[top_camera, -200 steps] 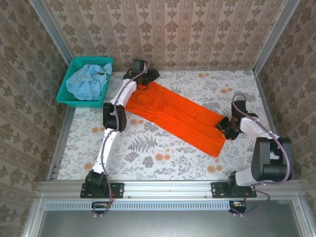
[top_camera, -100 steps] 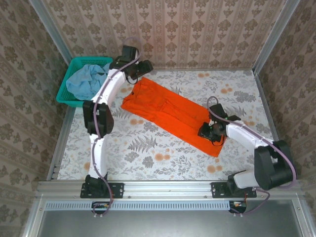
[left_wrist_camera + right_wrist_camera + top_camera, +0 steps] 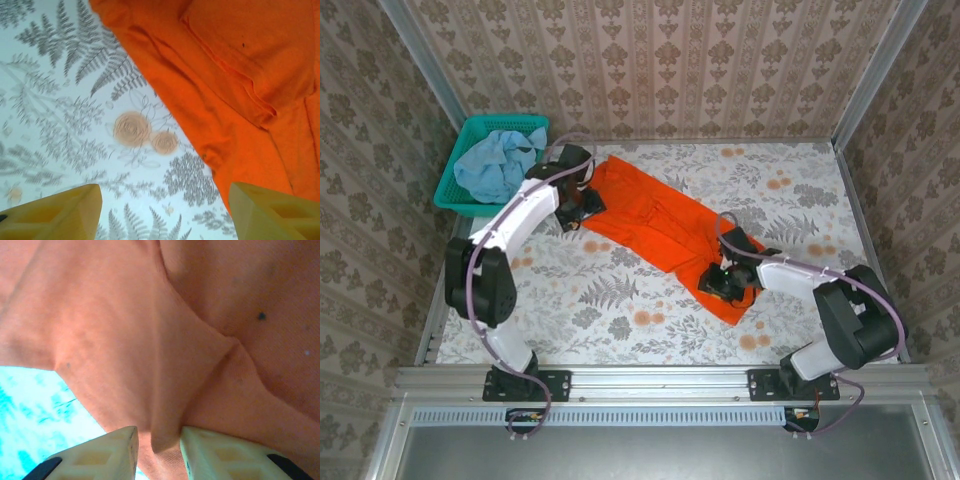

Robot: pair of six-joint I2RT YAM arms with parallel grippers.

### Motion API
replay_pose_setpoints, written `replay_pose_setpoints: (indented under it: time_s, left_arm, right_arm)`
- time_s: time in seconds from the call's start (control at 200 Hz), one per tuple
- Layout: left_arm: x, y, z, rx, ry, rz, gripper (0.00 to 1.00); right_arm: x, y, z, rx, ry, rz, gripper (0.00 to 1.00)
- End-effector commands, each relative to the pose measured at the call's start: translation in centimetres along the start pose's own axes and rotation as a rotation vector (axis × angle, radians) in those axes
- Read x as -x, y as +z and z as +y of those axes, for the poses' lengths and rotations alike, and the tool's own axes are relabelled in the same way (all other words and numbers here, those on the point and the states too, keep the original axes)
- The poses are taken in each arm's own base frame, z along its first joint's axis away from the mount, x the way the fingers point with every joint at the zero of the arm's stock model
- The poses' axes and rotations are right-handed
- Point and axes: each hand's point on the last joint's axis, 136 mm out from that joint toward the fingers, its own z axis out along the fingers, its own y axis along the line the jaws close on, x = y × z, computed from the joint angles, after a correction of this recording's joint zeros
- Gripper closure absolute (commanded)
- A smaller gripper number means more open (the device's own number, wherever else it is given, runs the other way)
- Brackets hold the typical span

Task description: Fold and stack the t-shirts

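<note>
One orange shirt mid-fold; blue shirt in basket beyond left end effector.
Hem fold pinched in right end effector for carrying across; left spread wide beside shirt edge, free to regrip.

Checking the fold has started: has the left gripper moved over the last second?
Yes. The left gripper has come toward the arm bases, from beside the teal basket's far half to level with its near rim.
</note>
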Motion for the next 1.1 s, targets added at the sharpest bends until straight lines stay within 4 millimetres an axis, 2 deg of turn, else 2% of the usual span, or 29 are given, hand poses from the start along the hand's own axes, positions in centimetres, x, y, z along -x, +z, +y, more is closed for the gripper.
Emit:
replay_pose_setpoints:
  time_s: [0.0,0.1,0.16,0.285,0.345,0.44,0.585,0.665,0.795,0.895,0.95,1.02,1.035,1.095]
  left_arm:
    - [-1.6,-1.6,2.0,0.078,-0.041,-0.006,0.31]
    - [-1.9,-1.3,2.8,0.111,-0.043,0.009,0.3]
    - [-1.9,-0.5,2.6,0.105,-0.033,0.021,0.29]
    - [-1.3,2.5,2.0,0.097,-0.036,0.076,0.29]
    - [-0.5,4.3,1.7,0.097,-0.041,0.108,0.29]
    - [1.3,6.7,0.5,0.092,-0.011,0.139,0.26]
    - [4.1,10.0,-2.0,0.123,0.085,0.168,0.25]
    - [5.3,12.0,-3.0,0.144,0.122,0.173,0.25]
    - [7.9,13.4,-5.2,0.131,0.165,0.12,0.24]
    - [8.8,15.1,-6.1,0.127,0.183,0.101,0.23]
    - [9.0,16.2,-6.6,0.109,0.18,0.101,0.23]
    - [8.9,17.6,-7.2,0.084,0.194,0.099,0.23]
    - [8.8,17.9,-7.3,0.083,0.198,0.099,0.23]
    - [8.7,19.3,-7.7,0.057,0.212,0.105,0.23]
  right_arm:
    - [-5.6,2.5,-2.7,-0.097,0.115,0.136,0.65]
    - [-6.8,3.8,0.6,-0.069,0.063,0.136,0.64]
    - [-7.7,5.0,2.9,-0.044,0.031,0.161,0.64]
    - [-9.6,7.3,7.7,-0.033,-0.111,0.216,0.62]
    - [-10.2,7.7,9.7,-0.028,-0.186,0.229,0.6]
    - [-9.6,7.0,11.7,-0.027,-0.26,0.208,0.53]
    - [-7.7,3.8,13.9,0.033,-0.363,0.107,0.44]
    - [-6.9,1.9,14.8,0.078,-0.409,0.058,0.43]
    - [-5.8,-1.4,15.7,0.134,-0.462,-0.047,0.42]
    - [-5.4,-3.0,16.0,0.183,-0.479,-0.097,0.41]
    - [-4.8,-3.7,15.2,0.158,-0.462,-0.122,0.41]
    - [-3.8,-3.9,13.1,0.102,-0.401,-0.142,0.41]
    - [-3.5,-4.7,13.0,0.114,-0.388,-0.158,0.41]
    - [-2.7,-5.5,11.4,0.097,-0.327,-0.183,0.41]
